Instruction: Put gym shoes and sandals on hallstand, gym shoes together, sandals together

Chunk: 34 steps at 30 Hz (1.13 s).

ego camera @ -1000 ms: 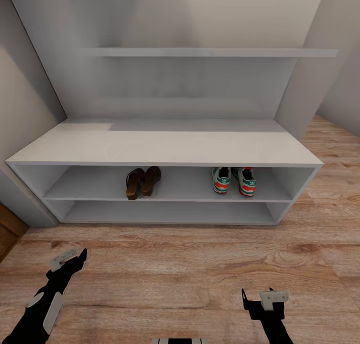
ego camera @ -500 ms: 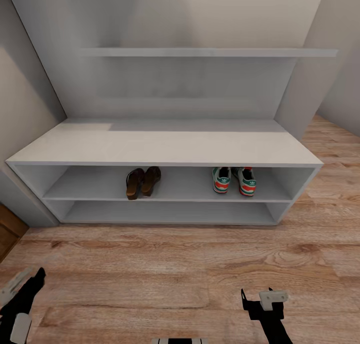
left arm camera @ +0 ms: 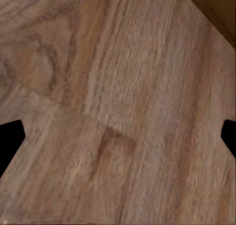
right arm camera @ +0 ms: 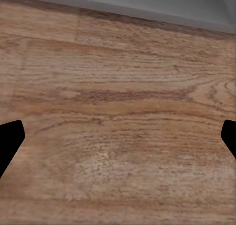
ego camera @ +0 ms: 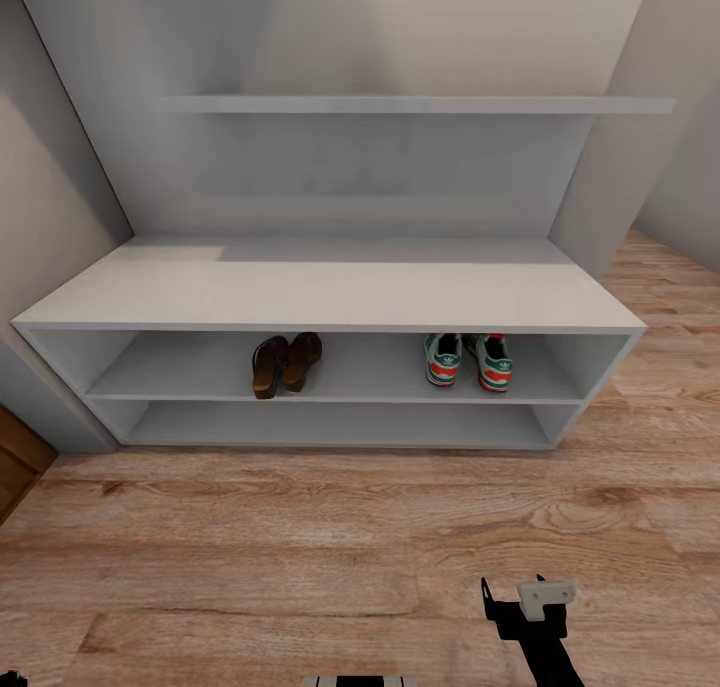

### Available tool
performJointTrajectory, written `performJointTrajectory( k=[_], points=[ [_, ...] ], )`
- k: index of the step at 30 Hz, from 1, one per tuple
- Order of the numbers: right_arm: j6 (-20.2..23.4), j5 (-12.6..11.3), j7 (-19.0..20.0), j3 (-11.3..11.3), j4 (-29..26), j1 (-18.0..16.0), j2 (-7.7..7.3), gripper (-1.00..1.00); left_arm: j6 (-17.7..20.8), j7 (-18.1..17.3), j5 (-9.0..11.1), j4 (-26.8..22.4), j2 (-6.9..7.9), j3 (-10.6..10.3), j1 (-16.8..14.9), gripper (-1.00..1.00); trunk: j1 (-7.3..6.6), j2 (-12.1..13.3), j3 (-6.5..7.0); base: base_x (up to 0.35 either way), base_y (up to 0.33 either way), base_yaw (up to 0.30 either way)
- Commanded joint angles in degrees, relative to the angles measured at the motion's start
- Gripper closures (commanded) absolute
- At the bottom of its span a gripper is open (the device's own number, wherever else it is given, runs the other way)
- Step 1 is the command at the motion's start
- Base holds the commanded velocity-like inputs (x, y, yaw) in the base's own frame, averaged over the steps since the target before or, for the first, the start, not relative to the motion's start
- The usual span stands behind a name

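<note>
Sandals (ego camera: pixel 286 363) sit on the upper open shelf of the hallstand (ego camera: pixel 330 297), a little left of that shelf's middle, the two of them side by side and touching or nearly so, lying lengthwise from the shelf's front edge toward its back. Further right on the same shelf, well apart from the sandals and nearer the right end wall, the two gym shoes (ego camera: pixel 468 360) stand next to each other, red-orange heels toward the shelf's front edge, with a narrow gap between them. The lower shelf, the flat top and the long floating shelf (ego camera: pixel 420 104) on the back panel carry nothing that shows. All four pieces of footwear are on the rack, off the corridor floor (ego camera: pixel 300 557).

Left gripper (left arm camera: pixel 118 141) is out of the head view; its wrist camera looks straight onto bare floor planks, the two dark fingertips (left arm camera: pixel 10 141) showing only at opposite edges of that picture (so the jaws are spread wide, with nothing between them). Right gripper (right arm camera: pixel 118 141) hangs low over the floor in front of the rack's right half, and its fingertips likewise sit at the far edges of its wrist picture, wide apart and holding nothing, with a strip of the rack's grey base beyond.
</note>
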Motion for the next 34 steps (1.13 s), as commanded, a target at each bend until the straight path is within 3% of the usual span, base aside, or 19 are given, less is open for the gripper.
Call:
performJointTrajectory(
  k=[1, 2, 3, 7, 13, 34],
  points=[
    [0.0, 0.0, 0.0, 0.0, 0.0, 0.0, 0.00, -1.00, 0.0, 0.0, 0.1, 0.0, 0.00, 0.1, 0.0, -1.00, 0.00, 0.0, 0.00, 0.000, 0.000, 0.000],
    [0.0, 0.0, 0.0, 0.0, 0.0, 0.0, 0.00, -1.00, 0.0, 0.0, 2.2, 0.8, -0.12, 2.3, 0.0, -1.00, 0.00, 0.0, 0.00, 0.000, 0.000, 0.000],
    [0.0, 0.0, 0.0, 0.0, 0.0, 0.0, 0.00, -1.00, 0.0, 0.0, 2.2, 0.8, -0.12, 2.3, 0.0, -1.00, 0.00, 0.0, 0.00, 0.000, 0.000, 0.000],
    [0.0, 0.0, 0.0, 0.1, -0.1, 0.1, 0.02, -1.00, 0.0, 0.0, 7.8, 2.7, -0.41, 7.8, 0.0, -1.00, 0.00, 0.0, 0.00, 0.000, 0.000, 0.000],
    [0.1, 0.0, 0.0, 0.0, -0.2, 0.1, 0.02, -1.00, 0.0, 0.0, 10.0, 3.4, -0.48, 10.1, -0.3, -1.00, 0.00, 0.0, 0.00, 0.000, 0.000, 0.000],
    [0.1, 0.0, -0.1, 0.0, -0.3, 0.1, 0.10, -1.00, 0.2, -0.4, 11.4, 3.6, -0.16, 11.4, -1.6, -1.00, 0.00, 0.0, 0.00, 0.000, 0.000, 0.000]
  ],
)
